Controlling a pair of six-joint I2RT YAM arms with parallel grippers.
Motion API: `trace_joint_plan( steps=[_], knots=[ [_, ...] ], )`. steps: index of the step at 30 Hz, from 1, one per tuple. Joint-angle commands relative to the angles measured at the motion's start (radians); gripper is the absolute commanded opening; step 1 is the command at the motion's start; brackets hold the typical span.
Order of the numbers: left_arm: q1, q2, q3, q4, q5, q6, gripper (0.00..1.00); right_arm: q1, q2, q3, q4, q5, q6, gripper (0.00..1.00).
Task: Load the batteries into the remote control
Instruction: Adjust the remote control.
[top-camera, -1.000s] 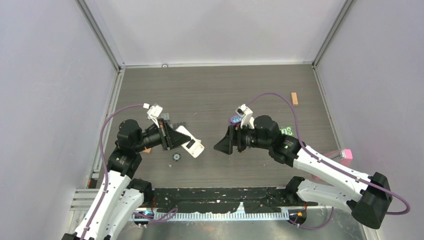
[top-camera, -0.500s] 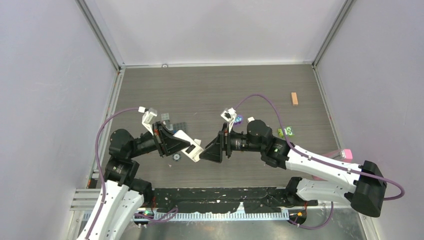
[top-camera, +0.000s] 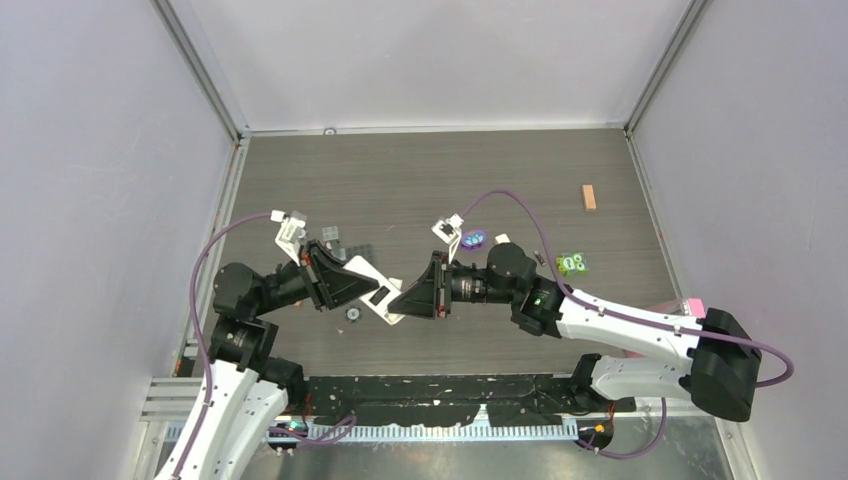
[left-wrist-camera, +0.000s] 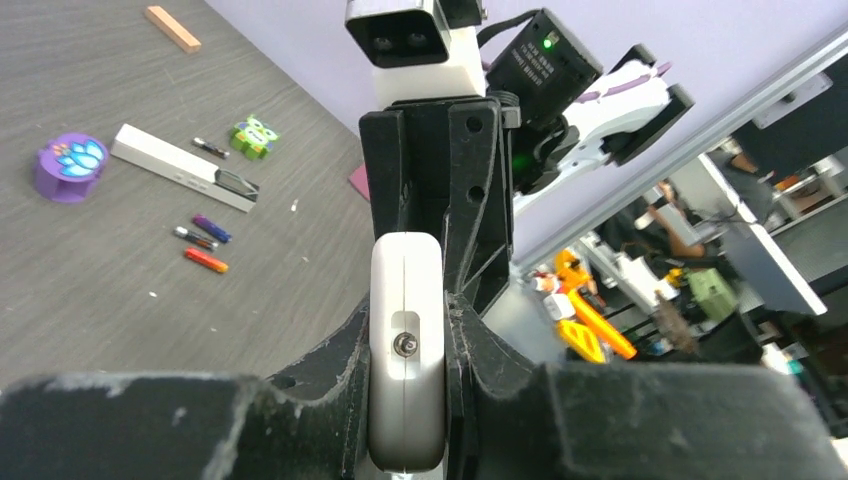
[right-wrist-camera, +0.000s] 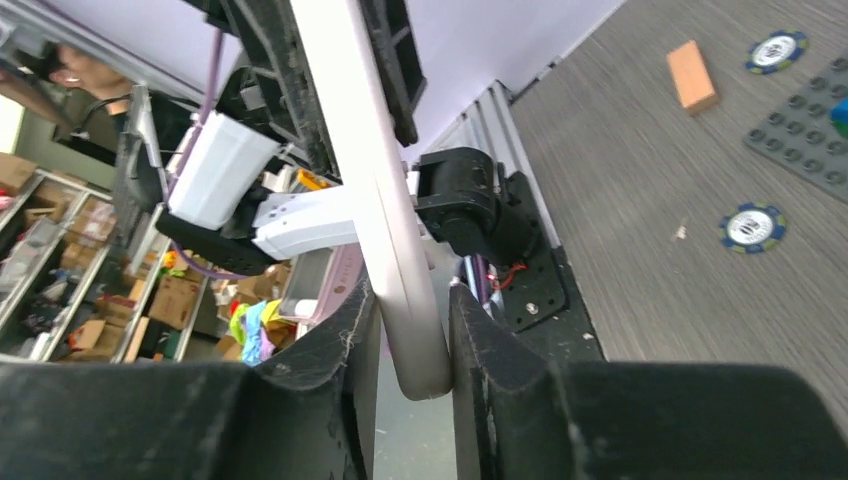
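On the left, we see the left gripper (top-camera: 358, 285) shut tight on a flat white piece (left-wrist-camera: 405, 400). It holds this piece up off the table (top-camera: 400, 180), with the thin edge facing the left wrist camera.

In the middle, the right gripper (right-wrist-camera: 412, 340) meets the other end of the same piece. Its two fingers (right-wrist-camera: 340, 350) are still closing around it, so only the left gripper has hold of it.

More to the right, the remote control (left-wrist-camera: 165, 160) lies flat on the table. It is long, thin and white with a dark end, and nothing holds it. The batteries (left-wrist-camera: 211, 228) lie just beside it, not touching it. One is red-orange, one is blue-purple and one is dark.

A purple round thing (left-wrist-camera: 70, 165) sits near the remote's white end. A little green owl toy (left-wrist-camera: 252, 136) sits near the dark end. An orange block (left-wrist-camera: 172, 28) lies far off by itself.
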Motion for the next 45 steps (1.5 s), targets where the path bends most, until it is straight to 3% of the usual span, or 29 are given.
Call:
trace_joint_plan(
  steps=[1,3,5,10,16,22,32,37,40,45],
  knots=[
    [0.001,0.016,-0.012,0.098,-0.014,-0.079,0.05,0.008,0.033,-0.015,0.263,0.051,0.145,0.17],
    [0.002,0.015,-0.029,0.159,-0.036,-0.121,0.14,0.008,0.050,-0.050,0.356,0.086,0.221,0.08],
    [0.002,0.011,-0.045,0.205,-0.067,-0.162,0.31,0.008,0.067,-0.088,0.456,0.128,0.296,0.06],
    [-0.018,-0.010,-0.091,0.315,-0.164,-0.223,0.43,0.010,0.112,-0.141,0.639,0.201,0.456,0.06],
    [-0.048,-0.039,-0.136,0.356,-0.272,-0.240,0.38,0.011,0.150,-0.170,0.744,0.275,0.525,0.05],
    [-0.052,-0.081,-0.164,0.317,-0.336,-0.239,0.32,0.017,0.192,-0.141,0.751,0.248,0.527,0.06],
    [-0.052,-0.024,-0.119,0.224,-0.306,-0.224,0.39,0.029,0.200,-0.107,0.646,0.251,0.452,0.06],
    [-0.053,-0.014,-0.065,0.085,-0.301,-0.162,0.44,0.031,0.193,-0.082,0.572,0.244,0.400,0.05],
    [-0.052,-0.004,-0.042,0.032,-0.306,-0.145,0.37,0.031,0.175,-0.077,0.533,0.249,0.359,0.05],
    [-0.053,0.020,-0.027,0.009,-0.319,-0.140,0.00,0.030,0.166,-0.054,0.440,0.250,0.330,0.09]
  ],
)
